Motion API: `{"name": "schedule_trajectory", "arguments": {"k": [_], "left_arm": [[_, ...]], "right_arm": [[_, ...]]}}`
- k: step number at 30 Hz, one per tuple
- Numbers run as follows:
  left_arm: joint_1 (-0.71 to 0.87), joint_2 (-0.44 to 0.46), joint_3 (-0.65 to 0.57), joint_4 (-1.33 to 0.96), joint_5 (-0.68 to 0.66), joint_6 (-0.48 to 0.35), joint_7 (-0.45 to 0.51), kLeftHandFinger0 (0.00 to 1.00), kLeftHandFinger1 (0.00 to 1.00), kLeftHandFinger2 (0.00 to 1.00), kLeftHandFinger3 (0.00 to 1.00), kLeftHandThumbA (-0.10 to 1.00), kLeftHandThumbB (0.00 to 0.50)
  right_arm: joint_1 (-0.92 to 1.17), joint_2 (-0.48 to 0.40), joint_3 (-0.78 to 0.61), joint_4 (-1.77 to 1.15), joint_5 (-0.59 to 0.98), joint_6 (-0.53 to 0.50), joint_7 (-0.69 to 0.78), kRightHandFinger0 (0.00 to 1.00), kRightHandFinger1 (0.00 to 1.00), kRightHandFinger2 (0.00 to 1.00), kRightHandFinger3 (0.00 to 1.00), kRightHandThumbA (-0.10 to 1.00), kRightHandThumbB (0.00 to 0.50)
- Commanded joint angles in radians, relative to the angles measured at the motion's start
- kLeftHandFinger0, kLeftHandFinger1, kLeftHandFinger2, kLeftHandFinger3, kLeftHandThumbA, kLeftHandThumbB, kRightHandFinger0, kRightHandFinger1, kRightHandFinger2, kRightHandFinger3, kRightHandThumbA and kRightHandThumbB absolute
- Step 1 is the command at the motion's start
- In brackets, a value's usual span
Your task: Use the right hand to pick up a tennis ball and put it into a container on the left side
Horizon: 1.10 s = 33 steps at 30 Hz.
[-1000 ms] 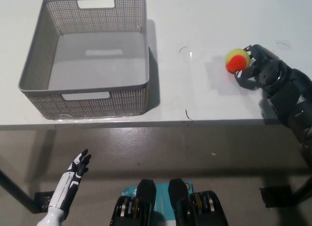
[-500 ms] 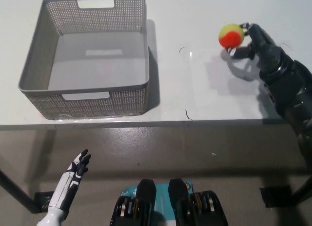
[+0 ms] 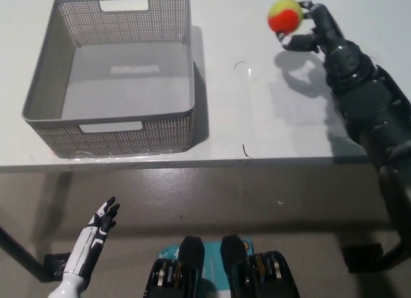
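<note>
Transport step. Right hand (image 3: 314, 29) grips tennis ball (image 3: 284, 15), fingers curled round it, held above far right of table (image 3: 270, 118). Container (image 3: 109, 73) sits well apart to left, empty. Next: carry ball left over container, release. Left hand (image 3: 96, 230) rests low at near left, fingers straight, loosely together.

The white flat bench (image 3: 270, 118) is bare between the grey perforated plastic basket (image 3: 109, 128) and the black right robot hand (image 3: 308, 31), so this stretch is free for passing. The basket's mesh walls stand up all around its open top, and its right wall is the obstacle nearest to that robot hand. Inside, the basket floor is free. The yellow-and-orange tennis ball (image 3: 284, 15) fills the right robot hand's grasp. The white left robot hand (image 3: 103, 221) hangs below the bench front edge, well apart.
</note>
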Motion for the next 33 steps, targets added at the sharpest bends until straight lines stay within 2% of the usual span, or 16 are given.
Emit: {"name": "schedule_trajectory", "arguments": {"k": [1,4,6,7,8,11,13,15,16,19,23,27,28,29,31,33], "left_arm": [[-0.008,0.008,-0.001,-0.005,0.005,-0.043,0.002,1.0,1.0,1.0,1.0,1.0,0.314],[-0.007,0.011,-0.001,-0.014,0.006,-0.025,-0.001,1.0,1.0,1.0,1.0,1.0,0.335],[-0.007,0.013,-0.001,-0.014,0.002,-0.024,-0.006,1.0,1.0,1.0,1.0,1.0,0.331],[-0.006,0.013,-0.001,-0.015,0.001,-0.023,-0.006,1.0,1.0,1.0,1.0,1.0,0.332],[-0.005,0.012,-0.001,-0.012,0.001,-0.028,-0.006,1.0,1.0,1.0,1.0,1.0,0.333],[-0.004,0.012,-0.002,-0.012,0.003,-0.026,-0.005,1.0,1.0,1.0,1.0,1.0,0.336],[0.0,0.012,-0.005,-0.014,0.007,-0.028,-0.006,1.0,1.0,1.0,1.0,1.0,0.333],[0.002,0.015,-0.009,-0.014,0.012,-0.029,-0.008,1.0,1.0,1.0,1.0,1.0,0.331],[0.002,0.015,-0.009,-0.013,0.011,-0.029,-0.01,1.0,1.0,1.0,1.0,1.0,0.321],[0.002,0.013,-0.01,-0.01,0.006,-0.03,-0.015,1.0,1.0,1.0,1.0,1.0,0.309],[0.0,0.013,-0.013,-0.01,0.011,-0.025,-0.017,1.0,1.0,1.0,1.0,1.0,0.327],[0.001,0.018,-0.019,-0.018,0.015,-0.021,-0.024,1.0,1.0,1.0,1.0,1.0,0.325],[-0.004,0.019,-0.02,-0.012,0.023,-0.033,-0.02,1.0,1.0,1.0,1.0,1.0,0.317],[-0.005,0.02,-0.022,-0.018,0.016,-0.022,-0.027,1.0,1.0,1.0,1.0,1.0,0.322],[-0.005,0.02,-0.021,-0.021,0.007,-0.015,-0.033,1.0,1.0,1.0,1.0,1.0,0.321],[-0.004,0.019,-0.022,-0.032,0.007,0.004,-0.037,1.0,1.0,1.0,1.0,1.0,0.333]], "right_arm": [[-0.103,0.038,-0.011,-0.047,0.036,-0.044,-0.012,0.0,0.0,0.02,0.35,0.49,0.046],[-0.114,0.064,-0.004,-0.045,0.035,-0.048,-0.018,0.0,0.0,0.01,0.33,0.49,0.056],[-0.124,0.085,-0.004,-0.039,0.039,-0.044,-0.017,0.0,0.0,0.01,0.3,0.51,0.066],[-0.128,0.093,-0.003,-0.039,0.041,-0.048,-0.018,0.01,0.03,0.05,0.3,0.5,0.065],[-0.13,0.108,0.002,-0.043,0.036,-0.051,-0.023,0.06,0.1,0.11,0.33,0.48,0.063],[-0.135,0.128,0.008,-0.046,0.033,-0.074,-0.023,0.13,0.18,0.17,0.32,0.43,0.05],[-0.138,0.151,0.004,-0.051,0.041,-0.075,-0.02,0.14,0.18,0.17,0.33,0.4,0.061],[-0.142,0.171,0.004,-0.055,0.041,-0.063,-0.018,0.02,0.07,0.07,0.33,0.43,0.062],[-0.143,0.176,0.005,-0.056,0.04,-0.059,-0.019,0.0,0.02,0.03,0.33,0.43,0.066],[-0.148,0.203,0.016,-0.065,0.03,-0.055,-0.016,0.0,0.01,0.01,0.33,0.44,0.059],[-0.155,0.238,0.023,-0.065,0.029,-0.037,-0.011,0.0,0.0,0.01,0.33,0.49,0.05],[-0.162,0.268,0.031,-0.068,0.031,-0.033,0.002,0.03,0.08,0.09,0.32,0.48,0.032],[-0.163,0.278,0.033,-0.068,0.032,-0.054,0.009,0.11,0.16,0.17,0.31,0.45,0.02],[-0.166,0.291,0.038,-0.067,0.029,-0.056,0.009,0.11,0.15,0.16,0.3,0.41,0.023],[-0.168,0.303,0.044,-0.065,0.027,-0.064,0.013,0.07,0.12,0.12,0.3,0.4,0.021],[-0.175,0.321,0.067,-0.058,0.006,-0.062,0.004,0.19,0.2,0.19,0.33,0.42,0.032]]}}
